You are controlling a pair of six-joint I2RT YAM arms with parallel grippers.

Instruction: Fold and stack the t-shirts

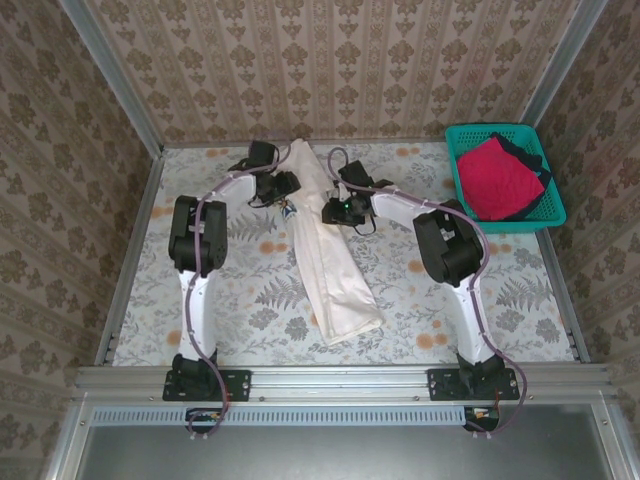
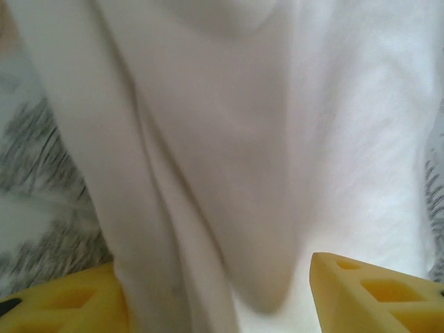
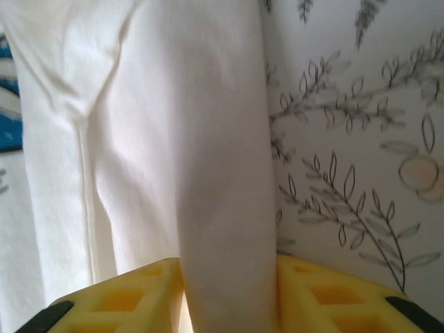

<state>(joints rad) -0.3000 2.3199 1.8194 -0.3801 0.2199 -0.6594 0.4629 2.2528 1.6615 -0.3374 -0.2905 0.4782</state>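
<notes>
Crimson t-shirt (image 1: 497, 178) in teal basket (image 1: 480, 130)

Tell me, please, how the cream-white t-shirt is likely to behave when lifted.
Probably floppy: the cream-white t-shirt lies as a long creased strip. Likely light, draping in soft folds at the right gripper. Unsupported parts would probably sag.

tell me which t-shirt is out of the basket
The cream-white cloth t-shirt, stretched over the floral table; the crimson-red t-shirt and dark t-shirt sit in the teal plastic mesh basket.
</notes>
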